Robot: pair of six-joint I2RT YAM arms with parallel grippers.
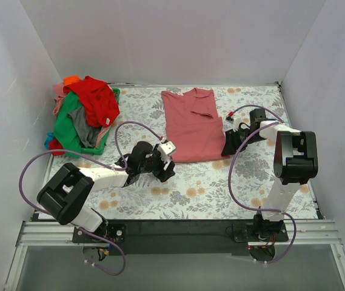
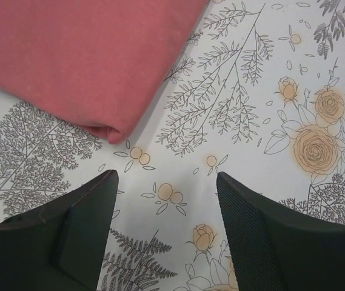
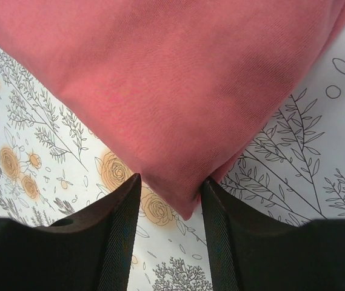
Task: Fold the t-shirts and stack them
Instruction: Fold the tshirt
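Note:
A salmon-pink t-shirt (image 1: 190, 124) lies flat on the floral table cover, folded into a broad, roughly square shape with two flaps sticking out at the far end. My left gripper (image 1: 167, 159) is open and empty just short of the shirt's near left corner (image 2: 108, 130); its jaws (image 2: 167, 176) stand over bare cover. My right gripper (image 1: 228, 145) is at the near right corner. In the right wrist view its open jaws (image 3: 170, 177) straddle the tip of the shirt's corner (image 3: 184, 200), and the cloth reaches both fingers.
A heap of unfolded t-shirts (image 1: 84, 115) sits at the far left: red (image 1: 99, 100), green (image 1: 68, 121), grey (image 1: 87, 130), orange (image 1: 71, 79). White walls close in the table on three sides. The floral cover (image 1: 221, 188) runs to the near edge.

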